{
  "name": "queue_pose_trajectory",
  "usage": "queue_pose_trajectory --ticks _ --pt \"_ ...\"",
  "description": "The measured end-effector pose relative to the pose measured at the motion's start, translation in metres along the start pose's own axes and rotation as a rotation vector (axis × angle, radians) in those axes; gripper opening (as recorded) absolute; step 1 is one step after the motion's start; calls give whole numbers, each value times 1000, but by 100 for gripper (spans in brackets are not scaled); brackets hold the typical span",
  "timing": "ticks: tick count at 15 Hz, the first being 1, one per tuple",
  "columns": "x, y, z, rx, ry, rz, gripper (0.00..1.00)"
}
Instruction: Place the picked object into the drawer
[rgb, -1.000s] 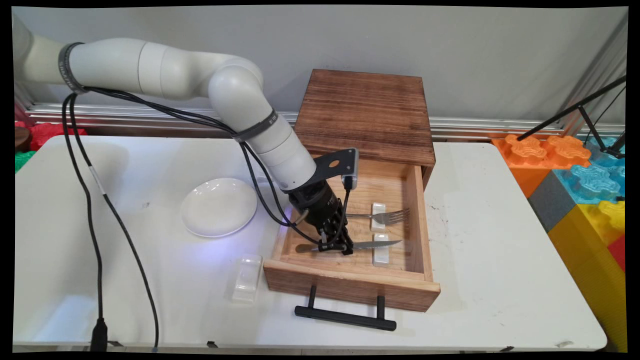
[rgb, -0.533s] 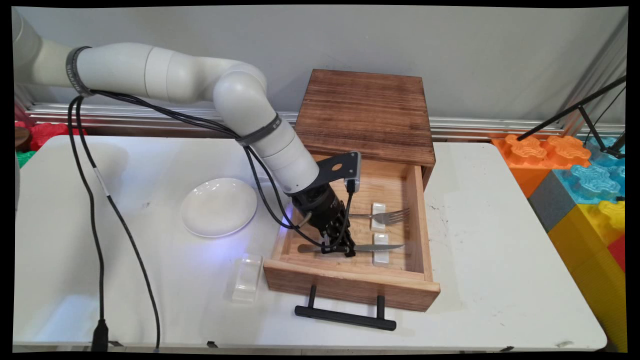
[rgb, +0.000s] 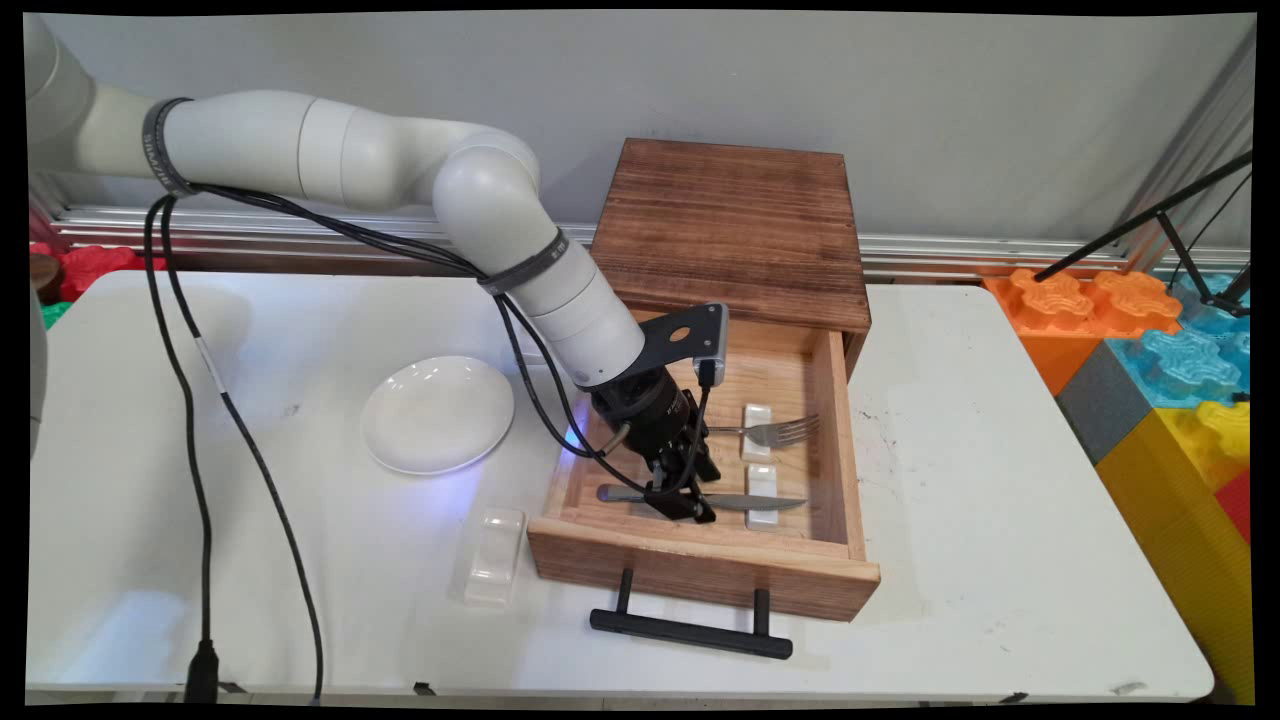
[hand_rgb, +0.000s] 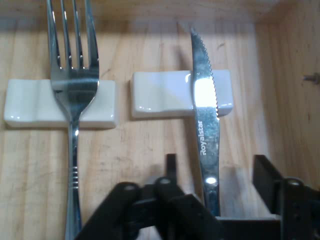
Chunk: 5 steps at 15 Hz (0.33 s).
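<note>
A: where's the tool (hand_rgb: 215, 187) at?

B: down in the open wooden drawer (rgb: 835, 440), fingers (hand_rgb: 264, 179) spread, straddling the knife (hand_rgb: 206, 130) handle. Blade lies on a white rest (hand_rgb: 162, 94).

A: and the fork (hand_rgb: 73, 85)?

B: alongside, on its own rest (hand_rgb: 30, 102).

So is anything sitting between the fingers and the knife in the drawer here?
Nothing visible does. In the hand view the gripper is open, one finger either side of the knife, whose blade lies on a white rest. The fork lies apart, off to one side, on its own rest.
</note>
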<state>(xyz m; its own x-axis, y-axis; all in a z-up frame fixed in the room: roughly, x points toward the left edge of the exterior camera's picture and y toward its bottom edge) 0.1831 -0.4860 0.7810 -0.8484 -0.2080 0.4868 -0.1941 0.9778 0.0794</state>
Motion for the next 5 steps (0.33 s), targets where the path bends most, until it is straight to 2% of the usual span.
queue_pose_trajectory --ticks 5 --pt "1 2 -3 -3 6 2 100"
